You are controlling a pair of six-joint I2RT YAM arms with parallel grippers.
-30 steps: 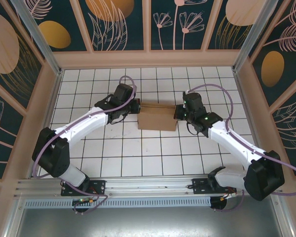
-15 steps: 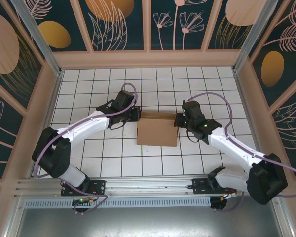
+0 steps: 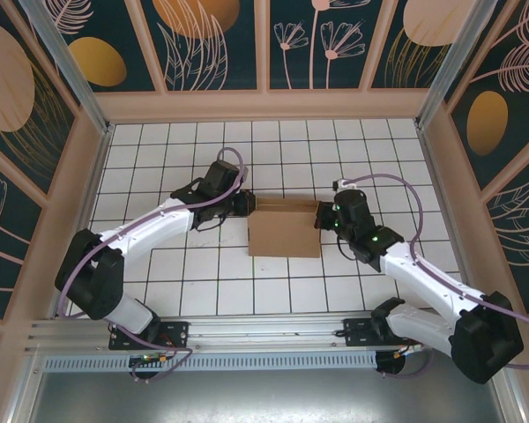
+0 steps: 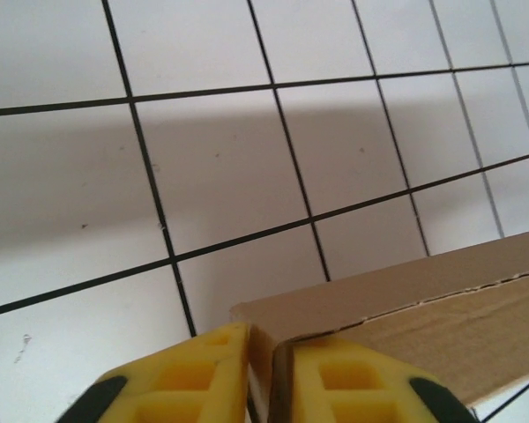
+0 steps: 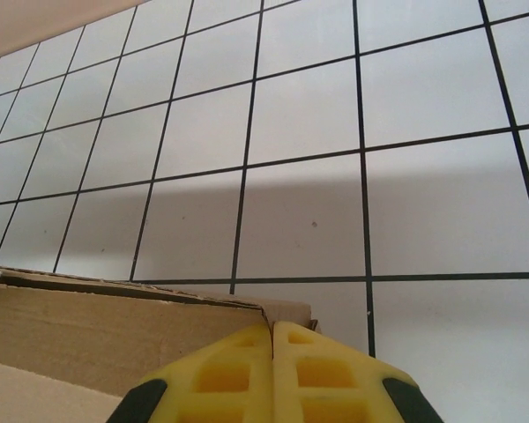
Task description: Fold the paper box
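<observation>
Left tool (image 4: 261, 342): fingers flank upper-left corner wall of paper box (image 3: 284, 231); grip cannot be told. Right tool (image 5: 271, 330): fingers pressed together, tips at upper-right corner.

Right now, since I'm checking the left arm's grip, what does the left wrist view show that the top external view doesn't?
Left wrist view: close up, a corner wall of the paper box stands between the left jaws' yellow fingers, and a thin seam runs along the box's edge.
Top external view: the box's whole rectangular outline, the left arm and right arm at its opposite short ends, and the patterned walls.
Both: the brown box on the white tiled table.
</observation>
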